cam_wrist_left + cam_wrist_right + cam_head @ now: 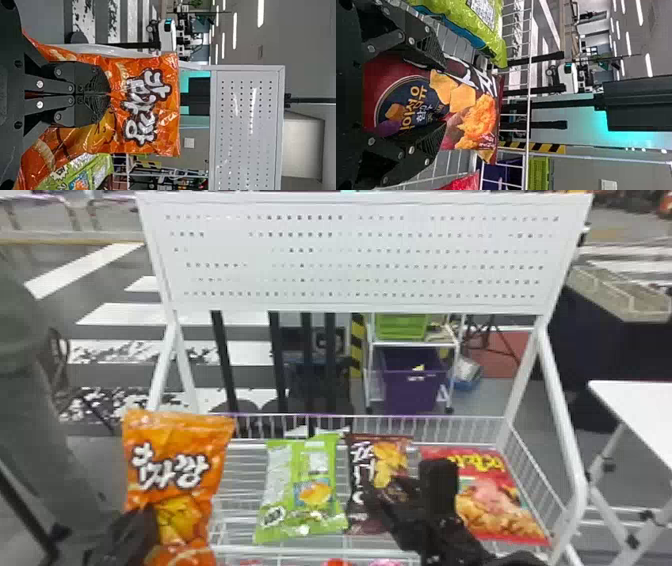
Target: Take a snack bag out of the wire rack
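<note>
Upright at the rack's left end is an orange snack bag [175, 450], pinched low down by my left gripper [152, 515]. In the left wrist view the gripper [109, 94] has its fingertips together on the orange bag [166, 130]. My right gripper [406, 482] is over the dark brown bag [357, 510] in the wire rack [300, 549]. The right wrist view has the gripper [443, 96] with fingers apart, one on each side of the brown bag [472, 114], which lies between them, not visibly squeezed.
A green bag [325, 517] lies left of the brown one, a red bag [500, 510] right of it. More orange packaging [182, 555] is below the upright bag. A white perforated panel [350, 260] rises behind, and a white table [635, 410] stands at right.
</note>
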